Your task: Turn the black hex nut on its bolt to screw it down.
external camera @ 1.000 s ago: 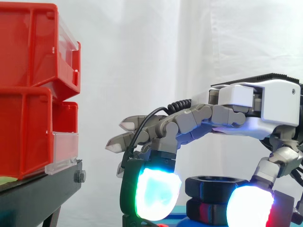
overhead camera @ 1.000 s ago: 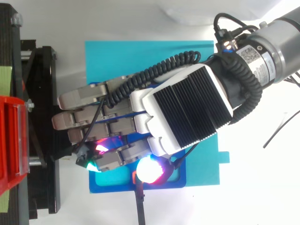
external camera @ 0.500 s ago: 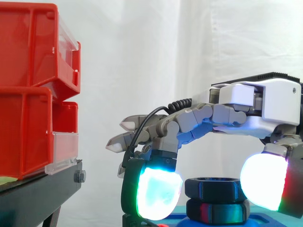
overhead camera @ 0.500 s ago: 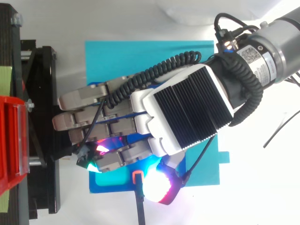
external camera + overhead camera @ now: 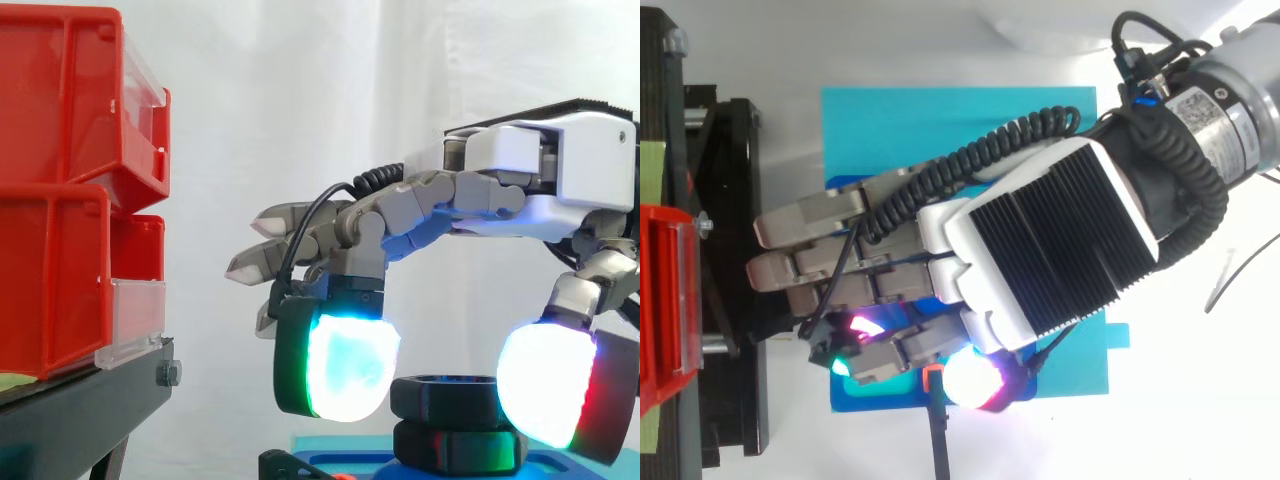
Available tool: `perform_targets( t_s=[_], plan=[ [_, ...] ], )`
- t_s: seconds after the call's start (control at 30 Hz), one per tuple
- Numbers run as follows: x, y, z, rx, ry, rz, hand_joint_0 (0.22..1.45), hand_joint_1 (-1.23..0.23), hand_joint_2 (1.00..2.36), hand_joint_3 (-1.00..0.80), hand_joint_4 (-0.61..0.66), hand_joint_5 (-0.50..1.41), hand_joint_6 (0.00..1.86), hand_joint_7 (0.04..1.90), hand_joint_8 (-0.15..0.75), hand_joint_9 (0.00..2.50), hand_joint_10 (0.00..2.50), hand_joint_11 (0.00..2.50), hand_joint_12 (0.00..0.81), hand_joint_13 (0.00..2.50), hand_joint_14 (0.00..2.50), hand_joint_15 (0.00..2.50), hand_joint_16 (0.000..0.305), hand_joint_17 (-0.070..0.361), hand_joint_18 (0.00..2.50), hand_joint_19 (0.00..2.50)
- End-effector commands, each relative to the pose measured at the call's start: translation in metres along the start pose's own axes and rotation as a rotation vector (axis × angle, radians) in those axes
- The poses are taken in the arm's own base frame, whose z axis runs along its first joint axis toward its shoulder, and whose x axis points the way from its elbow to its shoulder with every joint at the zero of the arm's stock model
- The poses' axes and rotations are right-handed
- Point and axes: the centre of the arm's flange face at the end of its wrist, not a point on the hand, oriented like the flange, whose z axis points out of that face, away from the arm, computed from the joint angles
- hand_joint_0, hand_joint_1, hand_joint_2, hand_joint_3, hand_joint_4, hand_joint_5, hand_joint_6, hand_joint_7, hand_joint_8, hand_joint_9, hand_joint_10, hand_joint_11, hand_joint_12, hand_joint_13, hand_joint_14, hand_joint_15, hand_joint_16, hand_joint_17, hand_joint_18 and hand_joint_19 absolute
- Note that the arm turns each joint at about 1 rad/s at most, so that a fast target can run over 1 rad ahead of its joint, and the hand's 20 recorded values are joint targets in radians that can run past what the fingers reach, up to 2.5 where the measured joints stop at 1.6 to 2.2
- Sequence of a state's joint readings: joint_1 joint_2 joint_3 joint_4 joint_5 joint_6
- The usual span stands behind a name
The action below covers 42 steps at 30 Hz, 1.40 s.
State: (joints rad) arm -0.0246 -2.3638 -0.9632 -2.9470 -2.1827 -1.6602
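Hand (image 5: 540, 180) open: pads (image 5: 345, 362) hang above the black hex nut (image 5: 450, 396) without gripping. Reads as the grasp step — you need to lower, pinch, then twist.

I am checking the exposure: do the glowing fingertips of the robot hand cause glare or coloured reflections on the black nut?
Side view: the pad on the right is washed out almost to white, and the black part under the nut carries red and green reflections. Top view: one pad glares white with a reddish rim.
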Motion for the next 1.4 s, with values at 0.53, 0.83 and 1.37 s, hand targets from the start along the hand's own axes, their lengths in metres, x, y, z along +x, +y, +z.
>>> perform_targets(
  t_s=[0.53,0.83,1.37],
  plan=[
    [-0.003,0.004,0.002,-0.004,0.024,-0.04,0.43,-0.56,1.0,-0.5,0.18,-0.2,0.5,1.03,0.232,0.56,0.01,0.17,0.323,0.28,0.0,0.0,0.061,0.138,0.11,0.0],
    [0.01,0.009,0.0,-0.007,0.031,-0.045,0.45,-0.58,1.0,-0.5,0.18,-0.2,0.5,1.05,0.226,0.55,0.01,0.17,0.314,0.28,0.0,0.0,0.059,0.133,0.1,0.0],
    [0.011,0.007,-0.001,-0.004,0.03,-0.048,0.49,-0.57,1.0,-0.5,0.17,-0.18,0.5,1.17,0.215,0.56,0.01,0.18,0.296,0.27,0.0,0.0,0.055,0.124,0.08,0.0]
  ],
)
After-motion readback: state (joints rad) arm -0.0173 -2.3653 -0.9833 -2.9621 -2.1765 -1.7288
